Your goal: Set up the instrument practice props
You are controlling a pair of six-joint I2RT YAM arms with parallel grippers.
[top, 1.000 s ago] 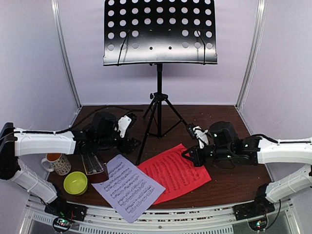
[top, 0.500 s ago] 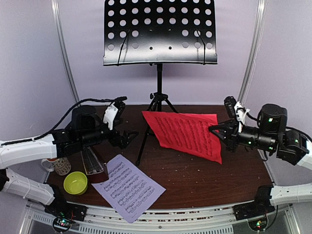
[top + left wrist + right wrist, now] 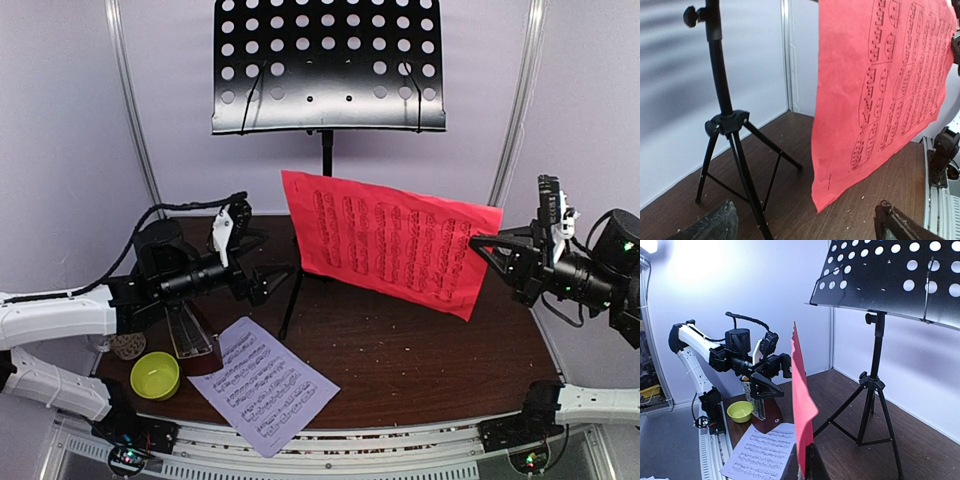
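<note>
The black music stand rises at the back, its perforated desk (image 3: 328,65) high above the tripod legs (image 3: 310,262). My right gripper (image 3: 482,245) is shut on the right edge of the red music sheet (image 3: 390,240) and holds it upright in the air, below the desk. From the right wrist, the red sheet (image 3: 802,405) stands edge-on out of the shut gripper (image 3: 809,466). The white music sheet (image 3: 262,383) lies flat at the front. My left gripper (image 3: 268,268) hangs open and empty left of the tripod, above the dark-red metronome (image 3: 190,335).
A lime-green bowl (image 3: 155,375) sits at the front left, and a patterned mug (image 3: 125,345) is half hidden behind my left arm. The tripod legs (image 3: 730,125) spread over the back middle of the brown table (image 3: 430,370). White walls close in three sides.
My right gripper has lifted the red sheet off the table, up and to the right, until it hangs upright. My left gripper has opened wide and drawn back a little to the left.
</note>
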